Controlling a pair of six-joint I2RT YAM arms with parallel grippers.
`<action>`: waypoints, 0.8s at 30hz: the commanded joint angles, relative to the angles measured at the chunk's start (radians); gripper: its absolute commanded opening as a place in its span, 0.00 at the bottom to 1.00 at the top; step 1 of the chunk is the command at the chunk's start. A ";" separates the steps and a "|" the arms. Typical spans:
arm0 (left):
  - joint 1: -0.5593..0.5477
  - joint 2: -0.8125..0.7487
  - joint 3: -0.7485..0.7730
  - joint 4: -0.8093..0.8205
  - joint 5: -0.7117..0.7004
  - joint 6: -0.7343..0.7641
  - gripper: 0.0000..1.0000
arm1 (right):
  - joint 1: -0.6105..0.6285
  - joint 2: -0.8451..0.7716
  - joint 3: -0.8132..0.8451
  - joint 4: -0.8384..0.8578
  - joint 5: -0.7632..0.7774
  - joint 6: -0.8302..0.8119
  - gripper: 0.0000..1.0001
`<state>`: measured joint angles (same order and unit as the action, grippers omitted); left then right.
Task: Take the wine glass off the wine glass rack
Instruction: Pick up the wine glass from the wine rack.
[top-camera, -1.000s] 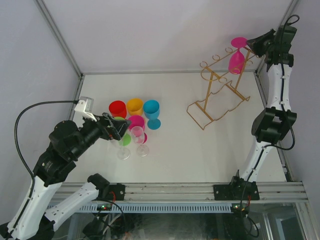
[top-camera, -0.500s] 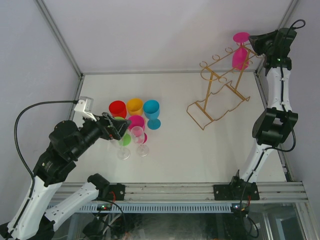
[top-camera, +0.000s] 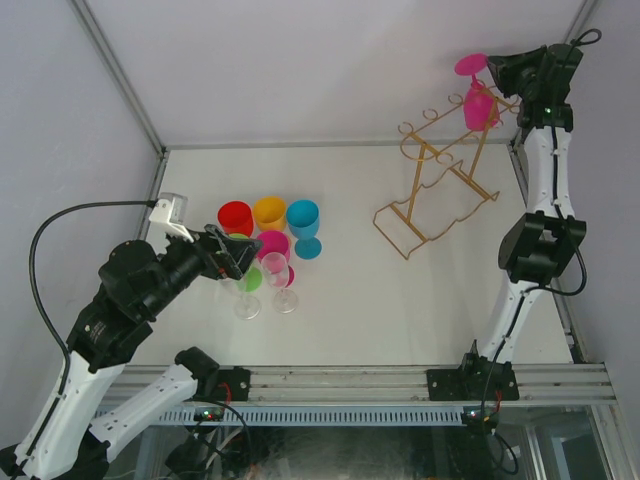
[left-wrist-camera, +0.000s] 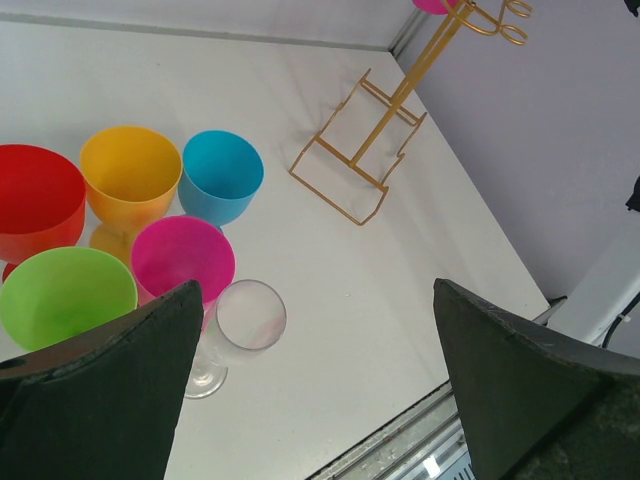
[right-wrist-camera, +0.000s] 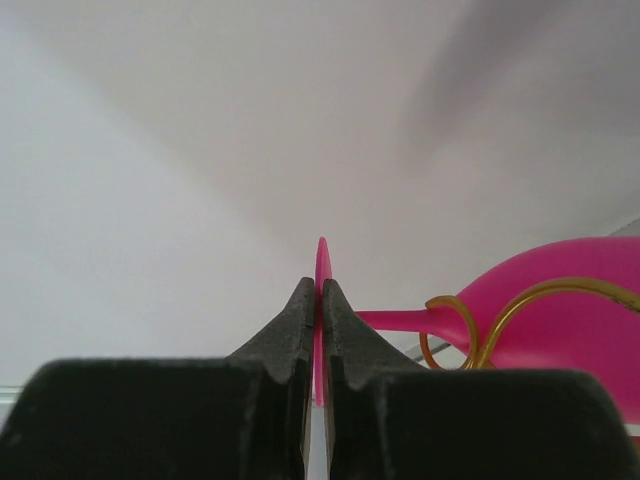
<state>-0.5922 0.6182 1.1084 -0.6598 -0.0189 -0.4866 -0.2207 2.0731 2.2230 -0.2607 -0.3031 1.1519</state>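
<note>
At the far right corner, high above the counter: right tool, clenched flat on the thin foot disc of the pink wine glass; glass tipped over on a slant, its stem appearing to pass through a curled loop at the top of the wine glass rack; bowl on the rack side of that loop.

Step in hand, by judgement: drawing the stem out through the loop's open end; best done along the line of the wire, without twist, since a pinch on the disc alone looks liable to slip or lever.

Room: back wall and side wall close behind the arm; open space lies toward the counter's middle.

Left tool: released wide, over the cluster of coloured glasses, well apart from the rack.
</note>
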 joint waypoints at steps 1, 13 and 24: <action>0.005 0.006 -0.022 0.050 0.007 -0.007 1.00 | 0.027 0.048 0.121 0.013 -0.016 0.011 0.00; 0.006 0.003 -0.022 0.052 0.010 -0.008 1.00 | 0.055 0.098 0.174 -0.045 0.021 -0.029 0.00; 0.006 0.012 -0.007 0.043 0.009 -0.007 1.00 | 0.118 0.141 0.194 -0.046 0.117 -0.049 0.00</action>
<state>-0.5922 0.6239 1.1084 -0.6590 -0.0185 -0.4866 -0.1356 2.2036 2.3718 -0.3161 -0.2314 1.1370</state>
